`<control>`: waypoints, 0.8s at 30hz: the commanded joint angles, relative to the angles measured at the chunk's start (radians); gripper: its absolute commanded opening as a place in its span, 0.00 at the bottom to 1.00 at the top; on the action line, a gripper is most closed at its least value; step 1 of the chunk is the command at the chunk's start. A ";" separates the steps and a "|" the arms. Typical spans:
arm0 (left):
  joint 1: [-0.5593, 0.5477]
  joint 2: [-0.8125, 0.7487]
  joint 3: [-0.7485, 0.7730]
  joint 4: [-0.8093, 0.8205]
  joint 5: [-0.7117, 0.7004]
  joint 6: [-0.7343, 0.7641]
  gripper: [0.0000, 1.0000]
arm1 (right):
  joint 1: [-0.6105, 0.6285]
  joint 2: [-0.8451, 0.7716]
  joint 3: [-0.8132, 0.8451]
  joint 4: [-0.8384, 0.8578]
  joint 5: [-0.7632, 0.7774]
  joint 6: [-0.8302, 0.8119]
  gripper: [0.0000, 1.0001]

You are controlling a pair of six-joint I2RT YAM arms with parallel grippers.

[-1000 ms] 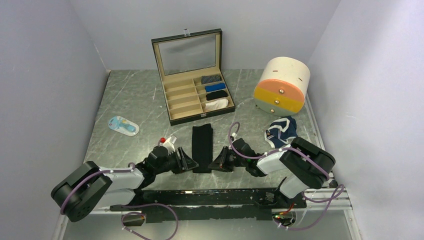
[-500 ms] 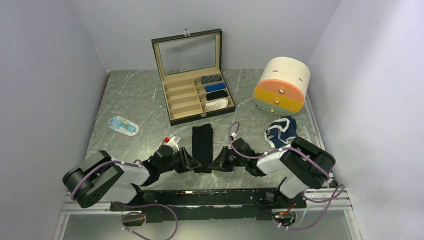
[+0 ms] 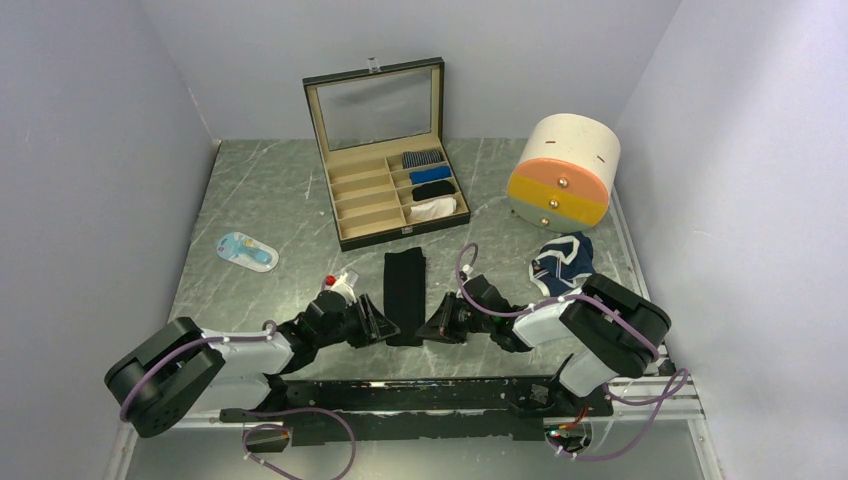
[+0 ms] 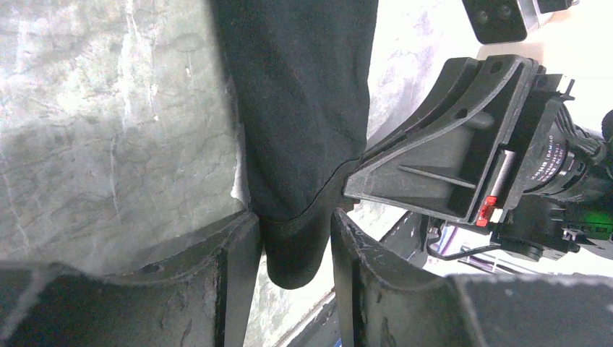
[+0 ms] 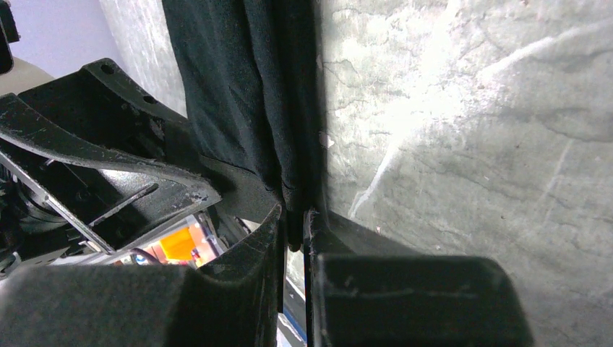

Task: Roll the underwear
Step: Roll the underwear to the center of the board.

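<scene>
The black underwear (image 3: 404, 283) lies as a narrow folded strip on the table (image 3: 280, 200), its long axis pointing straight away from me, with the near end sitting between my two wrists. That near end is what the roll turns on, I reckon: it has to be lifted and turned over towards the far end, along the strip.

The right gripper (image 5: 295, 217) is at the near right corner, its jaws pinched onto the thin edge of the cloth. The left gripper (image 4: 293, 224) has the near left part of the hem between its fingers; they stand a little apart with cloth filling the gap, and I cannot tell whether it is truly clamped. Both arms are equally near and face each other low over the marble, almost touching.

Beyond the far end there is a short stretch of bare table before the open compartment box (image 3: 360, 195). The navy underwear (image 3: 562, 262) lies crumpled well off to the right, near the round drawer unit (image 3: 563, 172)
</scene>
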 commanded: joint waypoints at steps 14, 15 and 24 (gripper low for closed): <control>-0.042 0.004 -0.074 -0.283 -0.091 -0.030 0.43 | 0.003 -0.003 -0.006 -0.103 0.040 -0.034 0.11; -0.044 0.008 -0.074 -0.279 -0.092 -0.032 0.40 | 0.002 -0.001 -0.005 -0.104 0.038 -0.034 0.11; -0.053 0.024 -0.038 -0.291 -0.105 -0.015 0.12 | 0.001 -0.013 0.001 -0.018 -0.024 -0.114 0.29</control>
